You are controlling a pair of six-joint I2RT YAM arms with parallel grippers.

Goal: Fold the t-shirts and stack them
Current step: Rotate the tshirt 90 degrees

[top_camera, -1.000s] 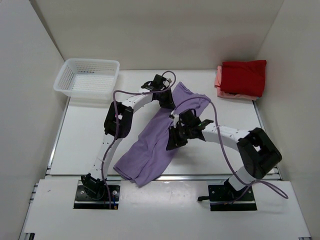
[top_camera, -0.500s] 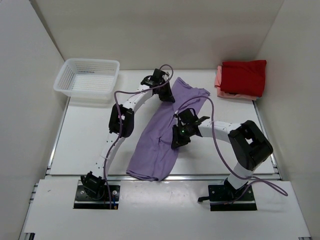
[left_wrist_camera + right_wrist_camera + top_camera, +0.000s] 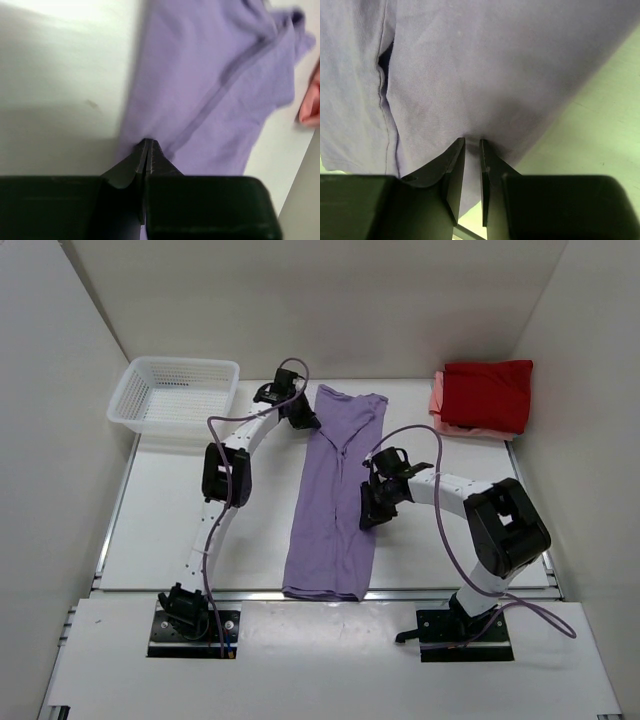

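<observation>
Lavender t-shirt (image 3: 330, 510) — left edge in clamped left gripper (image 3: 148, 145), side edge in near-closed right gripper (image 3: 472, 145) — pinch half-hidden.

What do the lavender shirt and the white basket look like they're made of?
Lavender t-shirt: soft knit cloth, possibly cotton jersey, with a matte finish. It lies limp with creases, and the wrist views show a stitched seam and a fine, dull weave.
White basket: rigid plastic, probably moulded. The open lattice walls hold their shape under an even rim. The top view is too far away to judge gloss.
</observation>
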